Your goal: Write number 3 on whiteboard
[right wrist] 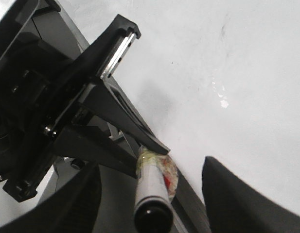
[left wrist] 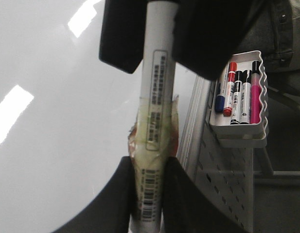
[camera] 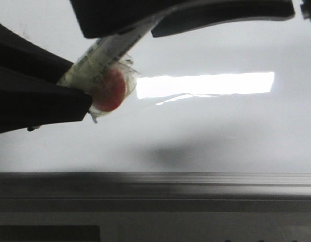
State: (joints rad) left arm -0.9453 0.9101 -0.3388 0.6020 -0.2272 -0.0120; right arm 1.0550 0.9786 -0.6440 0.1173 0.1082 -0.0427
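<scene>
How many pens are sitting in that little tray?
5. In the tray beside the whiteboard: a blue pen, a red pen, two black pens, and a pink pen. More could be hidden behind the right hand.

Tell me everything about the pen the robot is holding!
The pen is a long white marker with a printed label and a barcode near one end. Yellowish tape is wrapped around its middle, with something red showing under the tape. The left hand grips it between its dark fingers near the barcode end. The right hand has its dark fingers spread wide on either side of the pen's black end. The pen sits tilted above the glossy whiteboard. Its tip is hidden, and no writing shows.
</scene>
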